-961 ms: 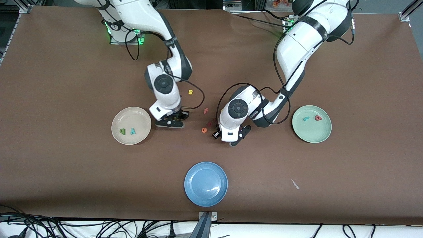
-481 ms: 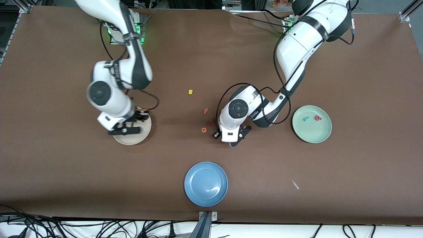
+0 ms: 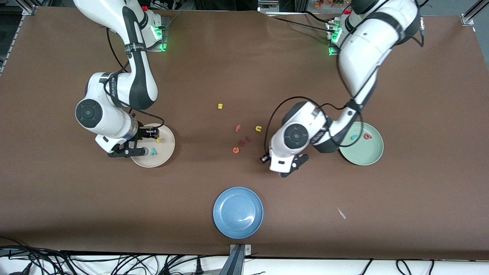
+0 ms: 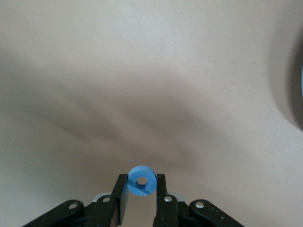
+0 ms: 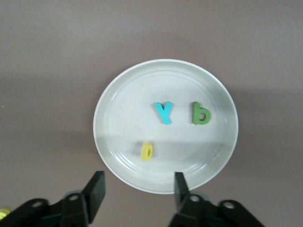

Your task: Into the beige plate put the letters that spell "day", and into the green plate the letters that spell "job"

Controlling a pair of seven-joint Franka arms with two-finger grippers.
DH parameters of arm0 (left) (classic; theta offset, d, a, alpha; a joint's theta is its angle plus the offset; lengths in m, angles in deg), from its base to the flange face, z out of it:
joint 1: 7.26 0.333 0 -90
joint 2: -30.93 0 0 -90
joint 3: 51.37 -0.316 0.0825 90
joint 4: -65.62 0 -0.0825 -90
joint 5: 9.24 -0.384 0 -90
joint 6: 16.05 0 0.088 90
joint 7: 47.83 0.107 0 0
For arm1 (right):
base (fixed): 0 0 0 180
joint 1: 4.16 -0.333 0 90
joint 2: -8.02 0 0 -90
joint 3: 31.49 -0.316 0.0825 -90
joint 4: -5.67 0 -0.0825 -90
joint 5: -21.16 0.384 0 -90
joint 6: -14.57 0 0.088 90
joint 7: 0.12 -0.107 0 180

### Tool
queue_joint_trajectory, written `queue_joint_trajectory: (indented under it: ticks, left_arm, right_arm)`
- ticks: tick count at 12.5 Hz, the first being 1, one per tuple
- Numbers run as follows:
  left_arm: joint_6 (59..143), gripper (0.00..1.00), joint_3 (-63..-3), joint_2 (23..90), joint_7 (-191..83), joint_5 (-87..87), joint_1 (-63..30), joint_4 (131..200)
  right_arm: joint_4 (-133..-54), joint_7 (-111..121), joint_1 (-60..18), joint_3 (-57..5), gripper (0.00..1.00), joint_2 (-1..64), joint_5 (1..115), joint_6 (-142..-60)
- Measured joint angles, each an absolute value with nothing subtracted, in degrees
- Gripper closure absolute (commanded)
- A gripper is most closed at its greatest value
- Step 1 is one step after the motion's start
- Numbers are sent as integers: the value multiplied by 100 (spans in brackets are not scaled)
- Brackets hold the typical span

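Observation:
In the left wrist view my left gripper (image 4: 142, 187) is shut on the blue ring "o" (image 4: 142, 180). In the front view this gripper (image 3: 290, 168) hangs over bare table beside the green plate (image 3: 363, 157), which holds the teal "j" (image 3: 354, 137) and the pinkish-red "b" (image 3: 367, 136). My right gripper (image 3: 143, 143) is open and empty over the beige plate (image 3: 165, 152). In the right wrist view that gripper (image 5: 138, 184) is over the rim of the beige plate (image 5: 118, 94), where the teal "y" (image 5: 164, 112), dark green "d" (image 5: 200, 113) and yellow "a" (image 5: 147, 151) lie.
Loose letters lie mid-table between the two plates: a yellow "s" (image 3: 220, 106), a red "f" (image 3: 237, 128), a yellow "u" (image 3: 258, 128) and an orange "e" (image 3: 236, 150). A blue plate (image 3: 238, 212) stands nearer the front camera. A white scrap (image 3: 341, 213) lies beside it.
My right gripper moved from mid-table to over the beige plate and opened; the yellow "a" now lies in the plate. My left gripper shut on the "o" and moved toward the green plate.

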State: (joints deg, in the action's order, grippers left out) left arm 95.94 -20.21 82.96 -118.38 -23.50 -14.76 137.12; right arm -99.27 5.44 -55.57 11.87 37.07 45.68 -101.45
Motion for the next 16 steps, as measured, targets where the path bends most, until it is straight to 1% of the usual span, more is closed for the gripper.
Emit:
queue_joint_trajectory:
  ticks: [2, 4, 7, 8, 9, 10, 11, 12, 13, 16]
  left_arm:
    - [8575, 99, -1712, 8029, -10898, -2351, -816, 13713]
    - [7919, 99, -1672, 7895, -9919, -2351, -317, 13769]
    - [7775, 99, -1696, 7894, -8669, -2755, 395, 14291]
    - [7792, 97, -1699, 7905, -8367, -3005, 631, 14538]
    - [7869, 92, -1699, 7917, -8136, -3174, 853, 14762]
    - [8031, 80, -1700, 7925, -7952, -3218, 1046, 14954]
    - [8214, 62, -1698, 7927, -7841, -3221, 1205, 15121]
    - [8318, 23, -1696, 7927, -7782, -3221, 1287, 15223]
    - [8347, 0, -1686, 7926, -7774, -3221, 1305, 15269]
    - [8373, 0, -1556, 7889, -7774, -3222, 1295, 15236]
  right_arm:
    - [-9796, 547, -5494, 1347, 1, 3704, 4569, -9909]
    - [-9444, 550, -5338, 1509, 0, 3701, 4569, -9498]
    - [-8917, 619, -4895, 1588, 0, 3694, 4547, -9204]
    - [-8826, 664, -4793, 1593, 0, 3694, 4520, -9193]
    - [-8751, 675, -4752, 1596, 0, 3695, 4480, -9193]
    - [-8663, 675, -4747, 1596, 0, 3696, 4431, -9193]
    - [-8572, 675, -4746, 1596, 0, 3697, 4386, -9192]
    - [-8489, 675, -4744, 1599, 0, 3697, 4368, -9192]
    - [-8403, 675, -4729, 1600, 0, 3697, 4362, -9191]
    - [-8054, 675, -4687, 1610, 0, 3696, 4359, -8927]
